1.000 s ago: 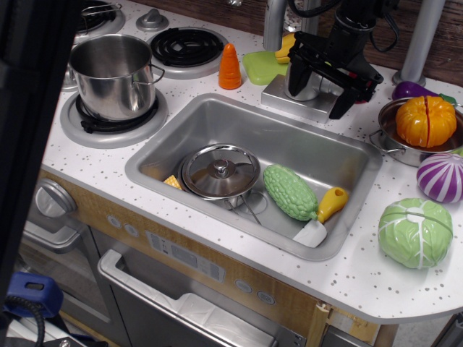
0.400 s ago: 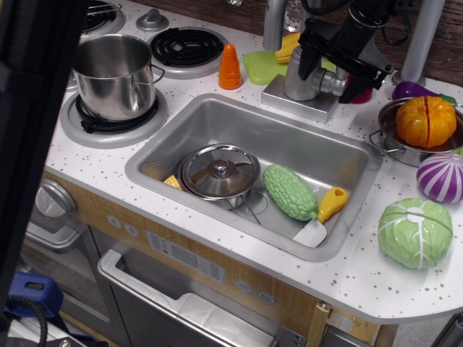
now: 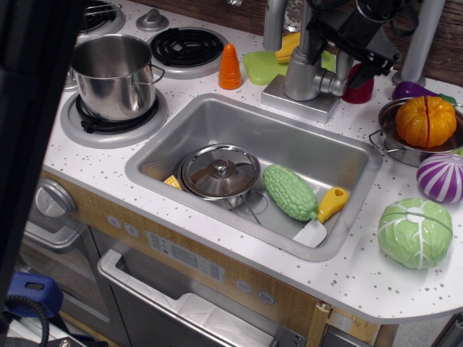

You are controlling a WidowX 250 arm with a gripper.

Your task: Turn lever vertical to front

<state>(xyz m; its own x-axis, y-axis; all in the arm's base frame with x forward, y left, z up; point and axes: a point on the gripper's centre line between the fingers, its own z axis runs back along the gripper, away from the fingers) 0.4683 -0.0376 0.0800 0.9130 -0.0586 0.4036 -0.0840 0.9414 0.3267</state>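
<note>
Lifted since a moment ago, the black robot gripper (image 3: 353,45) now hangs above the short silver cylindrical tap body (image 3: 299,72) on its square base, behind the steel sink (image 3: 347,155). We see the slim silver-grey lever (image 3: 335,81) standing upright from the stub at the tap's side. Whether the jaws are spread or pressed together, we cannot tell. On the speckled white surface (image 3: 362,278), a green toy cabbage (image 3: 415,233) sits right of the sink.
</note>
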